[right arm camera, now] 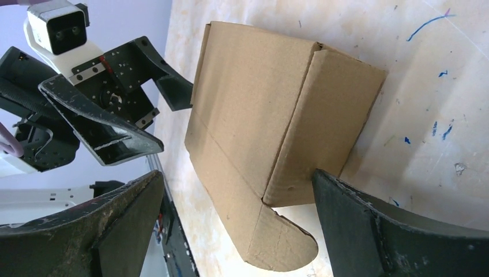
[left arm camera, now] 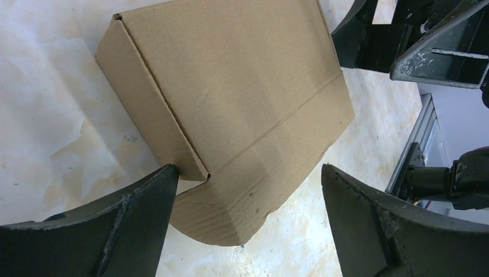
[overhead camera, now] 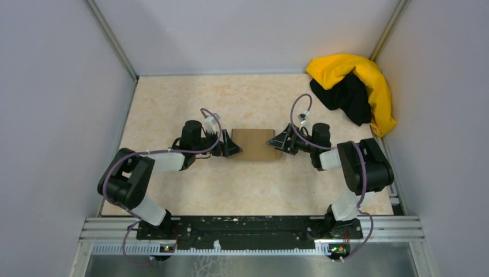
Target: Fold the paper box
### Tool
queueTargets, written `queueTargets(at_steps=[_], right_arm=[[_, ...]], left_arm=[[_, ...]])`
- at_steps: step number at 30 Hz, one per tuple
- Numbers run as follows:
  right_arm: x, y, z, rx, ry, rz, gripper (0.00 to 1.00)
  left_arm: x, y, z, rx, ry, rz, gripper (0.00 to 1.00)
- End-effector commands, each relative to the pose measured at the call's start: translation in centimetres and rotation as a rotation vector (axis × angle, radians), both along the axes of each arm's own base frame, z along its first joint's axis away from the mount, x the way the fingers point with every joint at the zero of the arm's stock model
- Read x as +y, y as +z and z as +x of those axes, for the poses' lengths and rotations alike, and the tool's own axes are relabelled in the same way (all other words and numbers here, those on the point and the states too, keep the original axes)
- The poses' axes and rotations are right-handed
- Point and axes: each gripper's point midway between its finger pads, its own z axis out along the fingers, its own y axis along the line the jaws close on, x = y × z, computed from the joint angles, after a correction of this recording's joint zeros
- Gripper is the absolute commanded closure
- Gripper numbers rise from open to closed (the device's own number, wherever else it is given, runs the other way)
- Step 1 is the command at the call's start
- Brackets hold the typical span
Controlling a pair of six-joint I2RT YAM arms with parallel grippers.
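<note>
The paper box is a small closed brown cardboard box lying in the middle of the table. My left gripper is open at its left end, and my right gripper is open at its right end. In the left wrist view the box fills the upper frame, and a rounded side flap sticks out between the open fingers. In the right wrist view the box lies ahead, and a rounded flap juts out between the open fingers. Neither gripper holds anything.
A yellow-and-black cloth heap lies in the far right corner. Grey walls close off the table on the left, back and right. The black rail with both arm bases runs along the near edge.
</note>
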Motion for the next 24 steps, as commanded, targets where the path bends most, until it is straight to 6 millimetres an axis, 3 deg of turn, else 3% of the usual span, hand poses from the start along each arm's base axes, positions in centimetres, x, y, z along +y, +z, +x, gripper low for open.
queueTargets(at_steps=[1, 9, 24], right_arm=[[0.4, 2.5, 0.2, -0.101, 0.033, 0.037, 0.01], [0.6, 4.1, -0.8, -0.118, 0.056, 0.054, 0.01], [0.2, 7.8, -3.7, -0.131, 0.076, 0.051, 0.01]], left_arm=[[-0.8, 1.8, -0.5, -0.048, -0.040, -0.033, 0.01], [-1.2, 2.7, -1.3, -0.053, -0.053, -0.032, 0.01], [-1.0, 6.6, -3.0, -0.054, -0.064, -0.058, 0.01]])
